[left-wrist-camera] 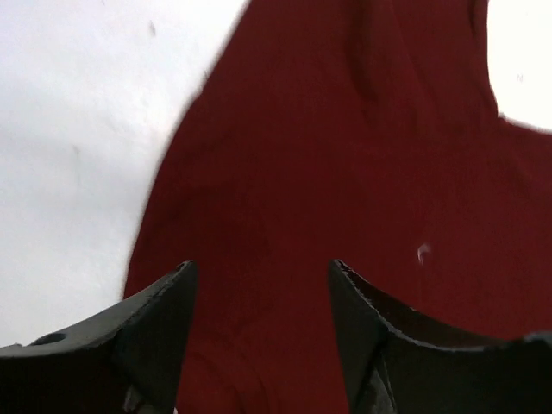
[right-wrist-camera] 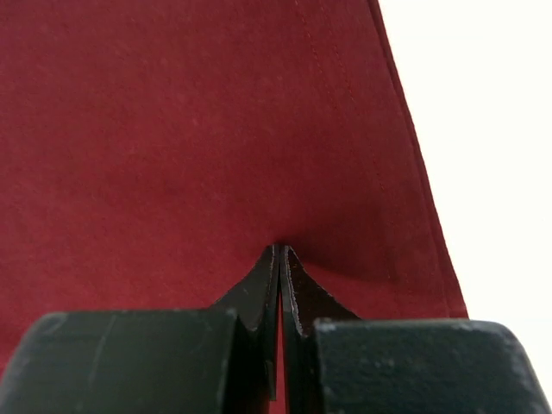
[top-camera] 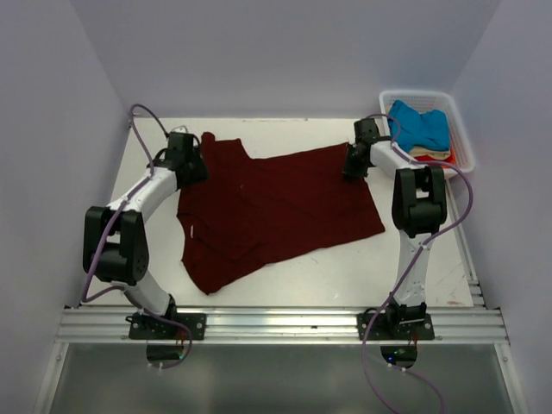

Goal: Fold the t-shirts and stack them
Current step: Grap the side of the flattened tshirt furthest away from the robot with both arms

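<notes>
Two claws are at the far corners of one maroon shirt (top-camera: 276,211), which lies spread out across the middle of the white bench (top-camera: 414,259). The left claw (left-wrist-camera: 259,276) hangs wide open over the shirt's left side with nothing in it, and the right claw (right-wrist-camera: 280,252) is squeezed tight, pinching a bit of the cloth close to the shirt's right edge. A white basket (top-camera: 467,147) at the far right corner holds a blue shirt (top-camera: 420,125) on top of a cream shirt (top-camera: 429,152) and a red shirt (top-camera: 442,159).
</notes>
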Action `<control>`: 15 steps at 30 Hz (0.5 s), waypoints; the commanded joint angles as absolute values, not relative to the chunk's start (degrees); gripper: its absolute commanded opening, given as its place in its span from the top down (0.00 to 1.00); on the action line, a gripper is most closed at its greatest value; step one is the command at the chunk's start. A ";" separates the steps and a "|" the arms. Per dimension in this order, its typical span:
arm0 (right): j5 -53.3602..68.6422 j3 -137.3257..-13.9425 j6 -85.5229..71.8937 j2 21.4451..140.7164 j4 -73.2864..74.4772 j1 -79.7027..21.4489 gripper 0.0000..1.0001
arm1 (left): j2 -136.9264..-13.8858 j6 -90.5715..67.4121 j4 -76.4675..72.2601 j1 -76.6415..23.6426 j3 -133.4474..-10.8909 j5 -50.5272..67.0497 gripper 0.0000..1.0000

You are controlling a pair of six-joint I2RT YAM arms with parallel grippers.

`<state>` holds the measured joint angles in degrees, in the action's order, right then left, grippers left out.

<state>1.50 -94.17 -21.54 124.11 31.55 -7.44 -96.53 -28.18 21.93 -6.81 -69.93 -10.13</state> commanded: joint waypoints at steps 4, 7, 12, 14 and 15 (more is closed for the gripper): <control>2.90 -92.46 -21.09 120.67 28.83 -7.47 1.00 | -92.20 -30.58 16.88 -11.33 -60.65 -3.60 0.89; 2.38 -91.23 -21.27 120.06 28.74 -7.47 1.00 | -94.03 -31.46 15.91 -12.04 -57.84 -3.08 1.00; 1.06 -87.64 -21.62 118.04 28.48 -7.47 1.00 | -97.82 -31.99 16.34 -11.95 -56.78 -4.74 1.00; 0.18 -85.79 -21.80 116.47 28.04 -7.47 1.00 | -100.27 -32.25 17.48 -11.43 -57.91 -5.18 1.00; 0.18 -83.78 -22.06 115.93 27.86 -7.47 1.00 | -101.07 -32.43 17.75 -10.99 -58.27 -5.19 1.00</control>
